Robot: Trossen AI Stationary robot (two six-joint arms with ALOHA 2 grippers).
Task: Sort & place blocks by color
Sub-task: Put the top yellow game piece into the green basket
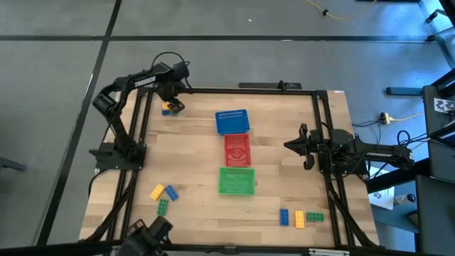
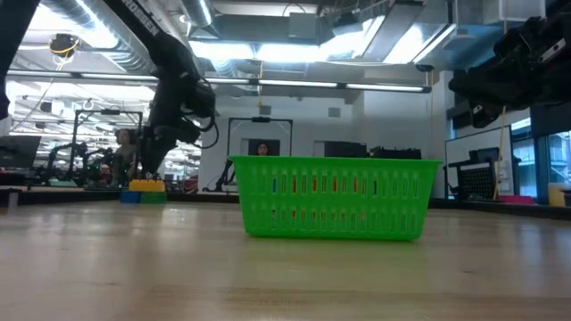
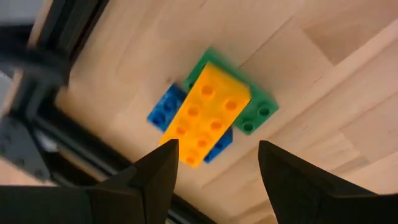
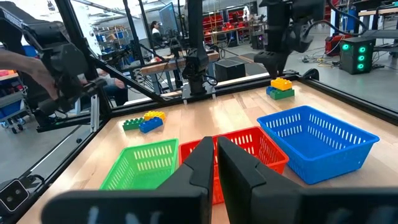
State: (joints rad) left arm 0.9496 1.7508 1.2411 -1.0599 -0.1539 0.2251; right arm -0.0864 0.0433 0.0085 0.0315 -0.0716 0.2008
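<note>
Around the pale wooden table [image 1: 192, 149] lies a grey floor [image 1: 57, 85] crossed by dark seams, while beyond the table's far edge the room opens into a workshop with bright ceiling strip lights [image 2: 294, 49], exposed ducts [image 2: 85, 36], cluttered benches and windows [image 2: 544, 152] at one side.

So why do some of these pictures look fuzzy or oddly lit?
Low view: bright ceiling lights wash out the room, the near table is soft, and the green basket is sharp. Left wrist view: the frame edge is smeared, while the yellow brick stacked on blue and green ones is fairly clear. Right wrist view: its own close fingers look blurred.
</note>
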